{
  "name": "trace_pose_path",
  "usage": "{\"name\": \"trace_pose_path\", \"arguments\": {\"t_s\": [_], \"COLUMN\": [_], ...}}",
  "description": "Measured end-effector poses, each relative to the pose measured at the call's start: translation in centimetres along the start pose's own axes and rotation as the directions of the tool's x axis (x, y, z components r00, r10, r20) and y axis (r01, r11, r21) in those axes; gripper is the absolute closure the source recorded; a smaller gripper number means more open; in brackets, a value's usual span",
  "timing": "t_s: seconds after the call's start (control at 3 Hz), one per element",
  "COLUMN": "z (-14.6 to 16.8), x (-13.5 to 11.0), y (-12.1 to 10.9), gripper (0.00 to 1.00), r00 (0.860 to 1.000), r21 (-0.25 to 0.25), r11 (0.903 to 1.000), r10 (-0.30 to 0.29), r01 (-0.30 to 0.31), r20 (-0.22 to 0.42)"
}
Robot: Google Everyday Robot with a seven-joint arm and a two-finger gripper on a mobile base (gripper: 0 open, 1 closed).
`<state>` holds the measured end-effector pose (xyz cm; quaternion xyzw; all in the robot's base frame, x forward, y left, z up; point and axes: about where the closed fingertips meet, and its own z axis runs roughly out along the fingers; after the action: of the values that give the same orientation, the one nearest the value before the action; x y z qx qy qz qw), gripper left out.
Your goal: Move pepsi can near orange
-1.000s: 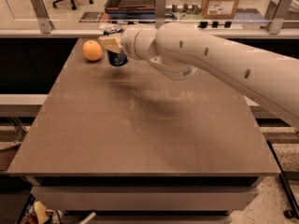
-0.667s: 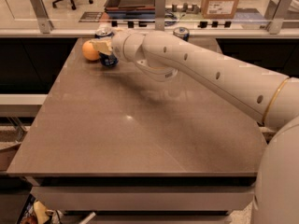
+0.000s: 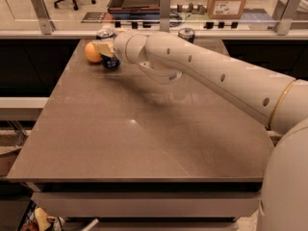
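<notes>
The orange (image 3: pixel 91 52) sits at the far left corner of the brown table (image 3: pixel 144 129). The dark-blue pepsi can (image 3: pixel 110 62) stands upright just right of the orange, almost touching it. My gripper (image 3: pixel 105 48) reaches in from the right on the long white arm and is opening around the can's upper part, hiding its top. The can's base is at or just above the table surface.
A second can (image 3: pixel 104 33) stands behind the arm at the table's far edge, further right. A glass rail with metal posts (image 3: pixel 165 6) runs behind the table.
The arm has moved left and slightly down with the pepsi can, bringing it from a short way right of the orange to right beside it.
</notes>
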<state>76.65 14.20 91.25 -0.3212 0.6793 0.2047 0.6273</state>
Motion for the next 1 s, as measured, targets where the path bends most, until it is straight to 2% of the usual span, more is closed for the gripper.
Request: {"name": "trace_pose_path", "arguments": {"t_s": [1.0], "z": [0.3], "x": [-0.13], "y": [0.56], "gripper": [0.13], "r00": [1.0], "r21": [-0.009], "r11": [1.0], "r10": [0.0], "r01": [0.0], "r20": [0.002]}}
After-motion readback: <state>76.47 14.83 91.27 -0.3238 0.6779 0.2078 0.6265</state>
